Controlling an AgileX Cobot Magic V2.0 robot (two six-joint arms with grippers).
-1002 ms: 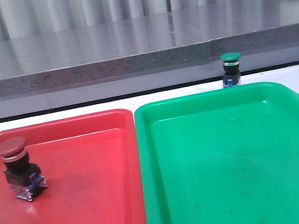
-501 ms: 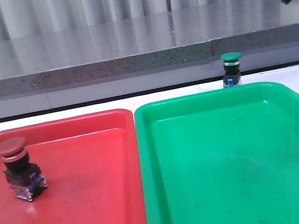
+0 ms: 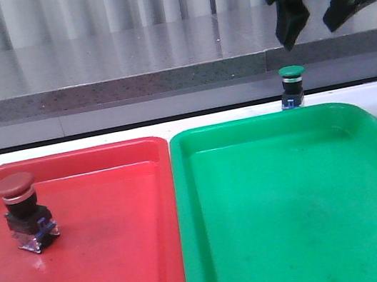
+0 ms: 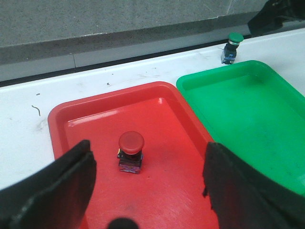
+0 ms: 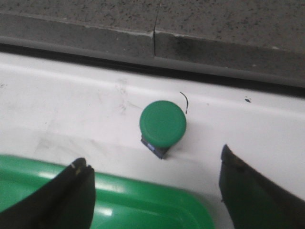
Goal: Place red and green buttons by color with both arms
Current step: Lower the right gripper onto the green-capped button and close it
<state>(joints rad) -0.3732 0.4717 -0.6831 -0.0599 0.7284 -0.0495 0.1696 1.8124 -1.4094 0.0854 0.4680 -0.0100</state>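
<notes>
The red button [image 3: 23, 212] stands upright in the red tray [image 3: 123, 268], near its left side; it also shows in the left wrist view [image 4: 130, 151]. The green button [image 3: 292, 87] stands on the white table just behind the green tray [image 3: 296, 224]; it also shows in the right wrist view [image 5: 162, 126]. My right gripper [image 3: 316, 18] hangs open and empty above the green button, its jaws wide apart in its wrist view [image 5: 152, 191]. My left gripper [image 4: 147, 186] is open and empty above the red tray, short of the red button. It is out of the front view.
The two trays lie side by side, red on the left, green on the right. A grey stone ledge [image 3: 126, 68] runs along the back of the table. The green tray's far rim [image 5: 143, 191] lies just under my right gripper.
My right gripper has come into the front view from the upper right and moved left and down, until it hangs over the green button. The buttons and trays have not moved.
</notes>
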